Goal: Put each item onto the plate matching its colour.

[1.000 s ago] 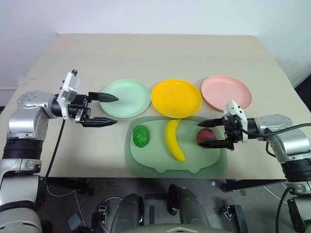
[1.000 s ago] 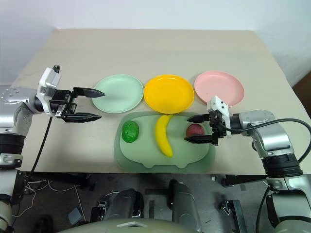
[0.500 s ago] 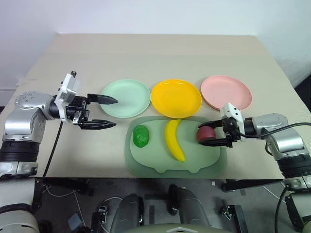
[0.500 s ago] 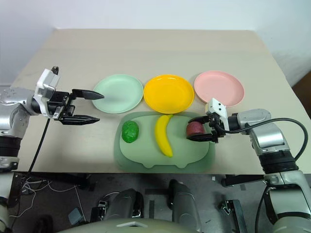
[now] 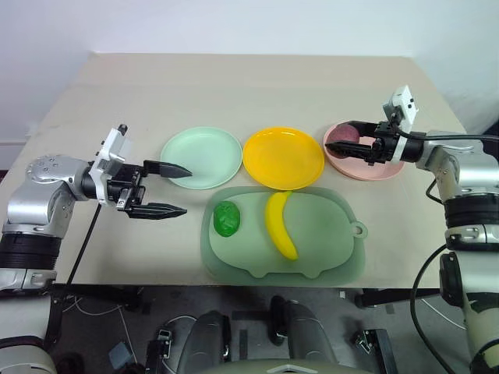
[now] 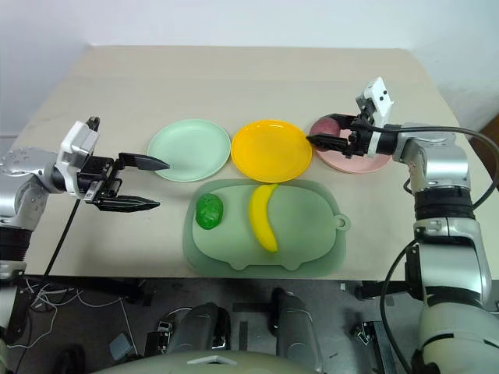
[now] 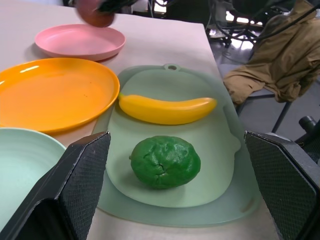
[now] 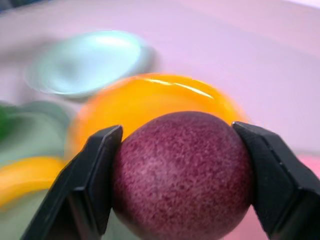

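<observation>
The right gripper point(image 6: 334, 131) pinches the dark red-purple oval toy fruit point(image 8: 182, 172) between its two black fingers, one finger point(image 8: 92, 187) on each flank, and carries it above the near-left part of the round shallow pink plastic plate point(image 6: 366, 160). Whether the fruit already touches the plate is hard to judge from the head views; it looks just clear of it. To finish this step well, the fruit should go further over the plate's middle, come down until it rests on the bare pink surface, and only then be let go, since an oval fruit dropped near the rim would probably roll off toward the bright yellow round plate point(image 5: 283, 157) just beside it.

The left gripper point(image 5: 165, 189) hangs spread wide and empty over the tan tabletop point(image 5: 249, 86), near the pale mint green round plate point(image 5: 202, 157).

Counted: three plates in a row, mint, yellow and pink. Three toy foods: the held fruit, plus the curved yellow plastic banana point(image 5: 279, 224) and the bumpy dark green lump point(image 7: 165, 161), both lying apart on the one large pale green rounded mat point(image 5: 335, 249). Two grippers.
</observation>
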You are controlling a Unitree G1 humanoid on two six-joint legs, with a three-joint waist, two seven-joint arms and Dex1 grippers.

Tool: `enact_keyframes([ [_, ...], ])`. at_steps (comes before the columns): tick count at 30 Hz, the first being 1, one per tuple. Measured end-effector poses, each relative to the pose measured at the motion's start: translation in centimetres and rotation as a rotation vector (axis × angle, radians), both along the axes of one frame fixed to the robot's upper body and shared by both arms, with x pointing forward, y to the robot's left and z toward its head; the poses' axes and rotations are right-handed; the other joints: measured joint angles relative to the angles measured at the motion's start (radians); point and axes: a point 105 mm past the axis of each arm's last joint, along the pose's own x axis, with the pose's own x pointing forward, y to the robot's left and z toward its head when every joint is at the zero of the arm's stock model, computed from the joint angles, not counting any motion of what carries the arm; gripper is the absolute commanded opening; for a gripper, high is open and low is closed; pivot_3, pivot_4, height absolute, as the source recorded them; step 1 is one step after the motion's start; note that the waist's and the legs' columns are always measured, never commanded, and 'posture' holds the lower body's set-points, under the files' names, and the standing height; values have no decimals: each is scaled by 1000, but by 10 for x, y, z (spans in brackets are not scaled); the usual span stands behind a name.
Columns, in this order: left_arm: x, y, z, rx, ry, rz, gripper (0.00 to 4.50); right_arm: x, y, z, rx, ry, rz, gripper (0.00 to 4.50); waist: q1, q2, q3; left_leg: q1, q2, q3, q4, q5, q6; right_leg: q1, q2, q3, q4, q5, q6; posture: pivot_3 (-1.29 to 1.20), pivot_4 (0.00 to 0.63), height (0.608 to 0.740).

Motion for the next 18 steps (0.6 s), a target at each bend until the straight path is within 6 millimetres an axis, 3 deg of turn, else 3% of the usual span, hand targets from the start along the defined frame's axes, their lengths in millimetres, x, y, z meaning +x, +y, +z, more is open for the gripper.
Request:
enact_keyframes([
  [4, -1, -1, 0, 2, 4, -6, 4500, 17, -28, -22, -87, -7, -221, 3215, -4, 1, 0, 0, 0, 1, 0, 0, 0, -1, 0, 1, 0, 0, 0, 0, 150, 740],
  [7, -3, -1, -3, 4, 17, -5, 4500, 27, -45, -19, -137, -46, -361, 3215, -6, 1, 0, 0, 1, 1, -1, 0, 0, -1, 0, 1, 0, 0, 0, 0, 150, 740],
  [11, -3, -1, -3, 4, 21, -3, 4500, 29, -49, -12, -93, -61, -387, 4458, -7, 1, 0, 0, 1, 1, -1, 0, 0, -1, 1, 1, 0, 0, 0, 0, 150, 740],
  [18, -3, 1, -1, 0, 22, 6, 4500, 30, -39, -8, -97, -88, -330, 4484, -7, 1, 0, 0, 1, 1, -1, 0, 0, -1, 0, 1, 0, 0, 0, 0, 150, 740],
])
